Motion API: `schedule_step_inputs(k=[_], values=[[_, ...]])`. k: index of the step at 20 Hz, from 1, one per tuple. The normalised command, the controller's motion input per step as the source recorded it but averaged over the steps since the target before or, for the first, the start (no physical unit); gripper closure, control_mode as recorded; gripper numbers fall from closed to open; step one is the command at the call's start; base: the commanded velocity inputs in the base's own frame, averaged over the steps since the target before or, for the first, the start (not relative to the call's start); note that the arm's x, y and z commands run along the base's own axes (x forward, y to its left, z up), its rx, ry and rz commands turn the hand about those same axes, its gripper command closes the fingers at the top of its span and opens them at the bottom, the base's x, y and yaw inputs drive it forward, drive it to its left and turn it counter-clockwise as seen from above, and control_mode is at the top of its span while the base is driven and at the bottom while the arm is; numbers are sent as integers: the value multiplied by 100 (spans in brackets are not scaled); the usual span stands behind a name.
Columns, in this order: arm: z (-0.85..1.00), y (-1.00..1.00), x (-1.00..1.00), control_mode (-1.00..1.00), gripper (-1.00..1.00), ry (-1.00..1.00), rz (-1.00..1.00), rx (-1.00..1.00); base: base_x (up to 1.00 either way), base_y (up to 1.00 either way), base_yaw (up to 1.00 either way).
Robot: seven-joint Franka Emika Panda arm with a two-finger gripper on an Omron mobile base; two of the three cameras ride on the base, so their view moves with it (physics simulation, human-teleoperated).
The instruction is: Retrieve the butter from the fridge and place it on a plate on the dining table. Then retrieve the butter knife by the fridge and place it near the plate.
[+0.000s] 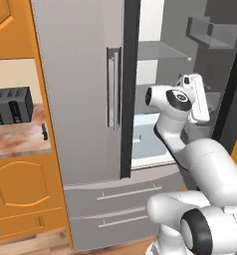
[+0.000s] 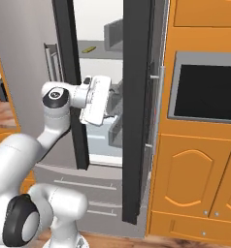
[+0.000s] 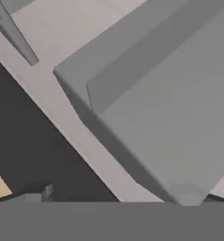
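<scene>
The fridge (image 1: 80,94) has its left door shut and its right door (image 2: 137,111) swung open. On an upper shelf inside lies the butter (image 2: 88,49), a small yellowish block. My gripper (image 2: 115,99) reaches into the fridge at mid height, below the butter and close to grey door bins (image 3: 170,113). Its fingertips (image 3: 187,194) stand wide apart, open with nothing between them. The white hand (image 1: 196,97) also shows from the left. The butter knife (image 1: 44,131) is a thin dark sliver on the marbled counter, right beside the fridge. The plate and the dining table are out of view.
A black toaster (image 1: 11,104) stands on the narrow counter (image 1: 16,142) left of the fridge. Orange cabinets and a dark built-in oven (image 2: 207,92) stand right of the open door. Two fridge drawers (image 1: 120,199) lie below the arm.
</scene>
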Motion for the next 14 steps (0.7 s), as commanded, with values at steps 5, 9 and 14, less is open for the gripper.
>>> schedule_step_inputs(k=[5, 9, 14], values=[[5, -80, -30, -100, -100, 0, -4, 1, 0, 0, 0], [42, 73, -76, -100, -100, -16, 0, 0, 0, 0, 0], [24, 99, -12, -100, -100, -21, -14, 24, 0, 0, 0]])
